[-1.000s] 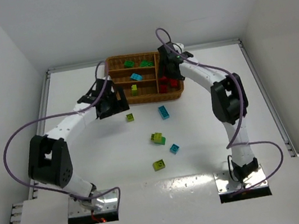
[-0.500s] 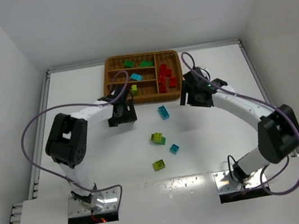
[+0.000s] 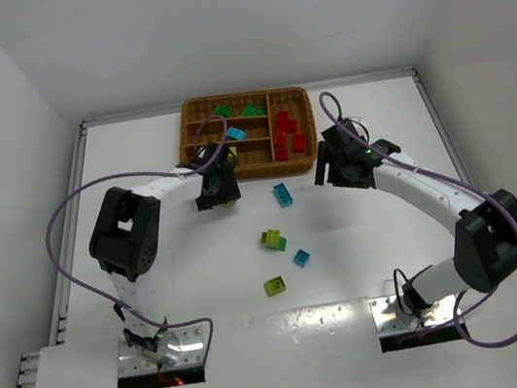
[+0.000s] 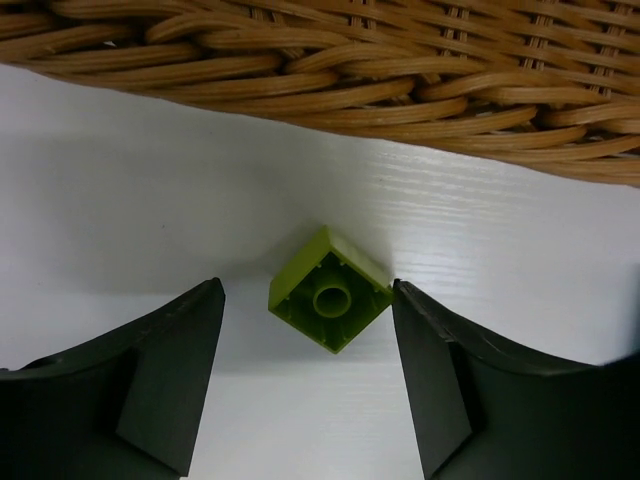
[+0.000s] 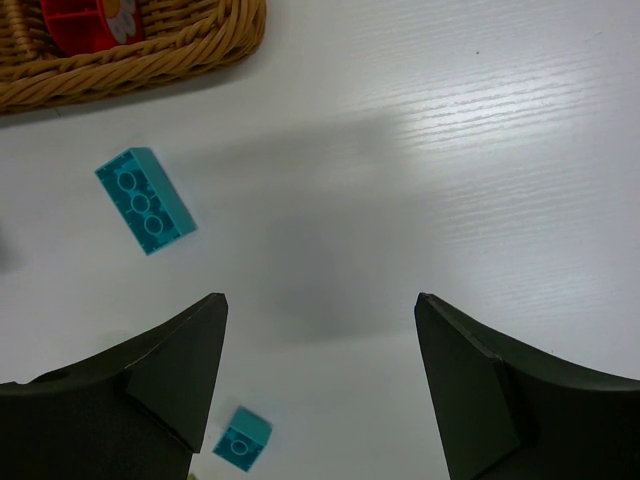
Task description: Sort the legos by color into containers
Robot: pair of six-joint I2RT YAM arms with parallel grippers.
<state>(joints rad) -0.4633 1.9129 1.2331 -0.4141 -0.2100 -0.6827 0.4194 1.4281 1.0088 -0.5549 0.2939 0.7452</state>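
Both arms had swung since a second before: my left hand (image 4: pixel 308 300) dropped beside the brown woven wicker tray (image 4: pixel 400 70), and my right hand (image 5: pixel 318 300) left it. My left fingers stood apart, straddling the small yellow-green studded brick (image 4: pixel 330 303) on the white table (image 4: pixel 120 200) without touching it. My right hand hung open and empty. Next, I judged, came pinching that brick squarely and lifting it to its compartment.

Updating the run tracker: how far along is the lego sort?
Done: red bricks, green bricks and a cyan brick sit in separate sections of the wicker tray. In hand: left tool open around a yellow-green brick on the table beside the tray, not gripped; right tool open, empty. Left: long cyan brick, yellow-green and green clump, small cyan brick, second yellow-green brick.
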